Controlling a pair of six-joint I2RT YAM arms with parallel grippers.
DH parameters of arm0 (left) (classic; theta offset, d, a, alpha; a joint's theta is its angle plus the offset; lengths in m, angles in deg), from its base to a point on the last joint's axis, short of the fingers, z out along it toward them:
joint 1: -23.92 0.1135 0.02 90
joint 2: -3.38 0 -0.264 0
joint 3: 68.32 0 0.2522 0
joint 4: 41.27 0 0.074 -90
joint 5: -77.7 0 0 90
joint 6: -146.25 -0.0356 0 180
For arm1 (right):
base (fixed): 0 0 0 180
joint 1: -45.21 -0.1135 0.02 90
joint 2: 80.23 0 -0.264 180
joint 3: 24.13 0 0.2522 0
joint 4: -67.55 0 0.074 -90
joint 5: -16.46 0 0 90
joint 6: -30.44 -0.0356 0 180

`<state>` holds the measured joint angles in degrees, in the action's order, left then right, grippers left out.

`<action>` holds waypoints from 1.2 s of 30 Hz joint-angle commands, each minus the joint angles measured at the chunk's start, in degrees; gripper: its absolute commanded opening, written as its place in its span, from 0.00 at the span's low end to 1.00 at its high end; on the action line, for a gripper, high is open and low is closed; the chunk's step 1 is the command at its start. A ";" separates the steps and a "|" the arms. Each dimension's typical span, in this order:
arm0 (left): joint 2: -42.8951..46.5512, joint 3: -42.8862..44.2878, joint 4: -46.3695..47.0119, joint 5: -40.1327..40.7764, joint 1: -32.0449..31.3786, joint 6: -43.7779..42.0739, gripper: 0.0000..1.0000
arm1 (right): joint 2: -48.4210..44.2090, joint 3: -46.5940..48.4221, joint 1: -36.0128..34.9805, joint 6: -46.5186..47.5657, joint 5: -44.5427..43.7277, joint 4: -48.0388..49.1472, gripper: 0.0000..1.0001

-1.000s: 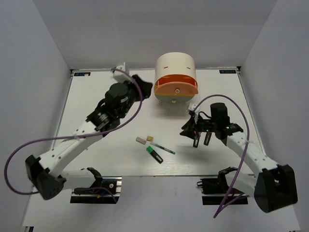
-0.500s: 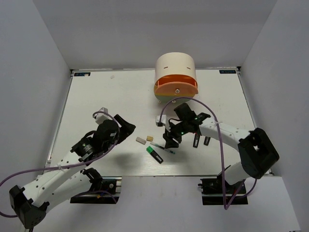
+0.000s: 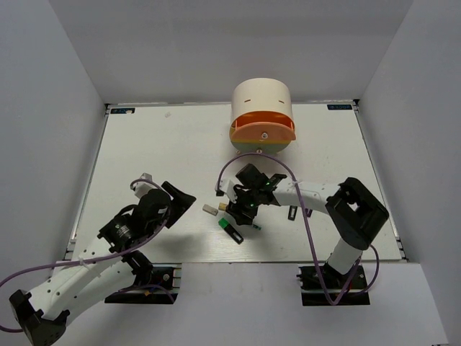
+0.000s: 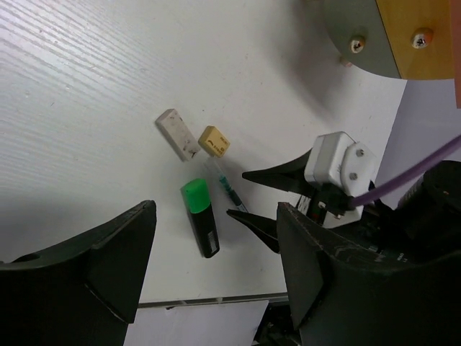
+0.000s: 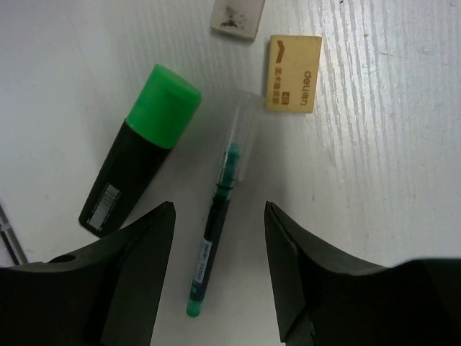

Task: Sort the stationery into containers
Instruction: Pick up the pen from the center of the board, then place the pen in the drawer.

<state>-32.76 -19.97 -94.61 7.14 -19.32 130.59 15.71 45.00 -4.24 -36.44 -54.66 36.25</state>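
Left arm has pulled back from the far side to about 8 o'clock on the table (image 3: 144,144). The left gripper (image 3: 178,196) has spread its fingers wide and carries nothing, so I read it as out of the job for now

Right arm has swung in from 3 o'clock to the middle. The right gripper (image 5: 218,213) leans low over the teal pen (image 5: 214,249), fingers apart, one on each side of the barrel and not closed on it. I judge the teal pen is the next pick, and the grasp is lined up but not made

None of the loose stationery has shifted. It lies together near the table centre, at 6 o'clock from the drawers:
- the green highlighter (image 5: 140,169) lies just beside the pen at its 7 o'clock in the top view, apart from it
- the tan eraser (image 5: 294,83) sits near the pen's clear cap end
- the grey eraser (image 5: 236,16) is at 9 o'clock of the tan one

The highlighter is the squeeze, since one finger must drop into the gap between it and the pen and may nudge it

Far side, 12 o'clock: the cream unit (image 3: 261,94), with the orange drawer (image 3: 263,131) over the yellow drawer (image 3: 259,149). The orange one looks pulled out, though I cannot tell how far. The right arm's purple cable (image 3: 253,157) loops across the route there
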 commanded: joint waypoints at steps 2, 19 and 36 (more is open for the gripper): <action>1.34 -0.05 -3.05 -0.11 0.09 1.59 0.78 | 2.23 3.25 -1.61 -3.16 -6.56 2.95 0.59; 1.60 -3.56 -0.78 -1.16 0.09 3.44 0.78 | -7.40 -0.54 -2.58 0.43 -6.40 -0.83 0.03; -5.78 -5.85 8.63 -5.29 0.09 3.44 0.78 | -21.32 19.59 8.66 6.94 7.32 11.63 0.00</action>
<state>-38.66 -25.09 -88.01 3.01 -19.32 133.70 -6.34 62.12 2.18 -30.54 -49.51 40.25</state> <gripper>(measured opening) 0.775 0.105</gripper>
